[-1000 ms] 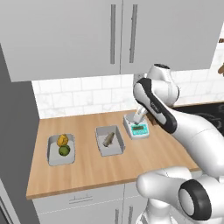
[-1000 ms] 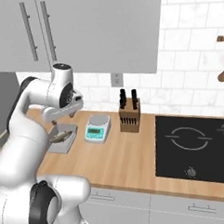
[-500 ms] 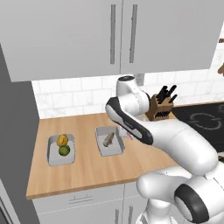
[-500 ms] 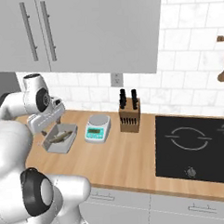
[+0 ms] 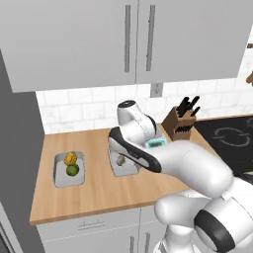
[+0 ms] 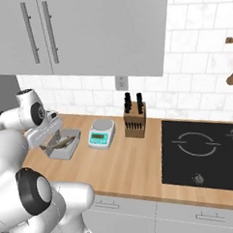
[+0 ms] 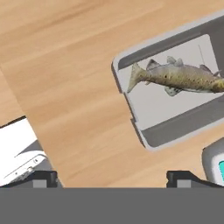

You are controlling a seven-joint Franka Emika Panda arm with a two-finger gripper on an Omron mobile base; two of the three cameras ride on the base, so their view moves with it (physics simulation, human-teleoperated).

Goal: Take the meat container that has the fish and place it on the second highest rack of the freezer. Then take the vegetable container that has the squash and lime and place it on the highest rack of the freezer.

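The meat container (image 7: 148, 139) is a shallow grey tray holding a speckled fish (image 7: 179, 77); it lies on the wooden counter in the hand view's upper right. My gripper (image 7: 113, 178) hangs open above bare counter just beside the tray's near corner, with nothing between its fingers. In the right base view my hand hovers over the left end of the meat container (image 6: 68, 151). The arm partly covers the meat container (image 5: 129, 169) in the left base view. Further left lies the vegetable container (image 5: 60, 177) with a yellow squash (image 5: 70, 157) and a green lime (image 5: 72, 170).
A small kitchen scale (image 6: 101, 134) stands right of the meat container, then a knife block (image 6: 134, 120) and a black cooktop (image 6: 207, 152). Wall cabinets (image 5: 133, 39) hang overhead. A tall grey appliance side (image 5: 17, 173) bounds the counter's left end.
The arm has swung left from above the scale to above the meat container, and the hand has come lower over the counter. Both containers lie where they were.
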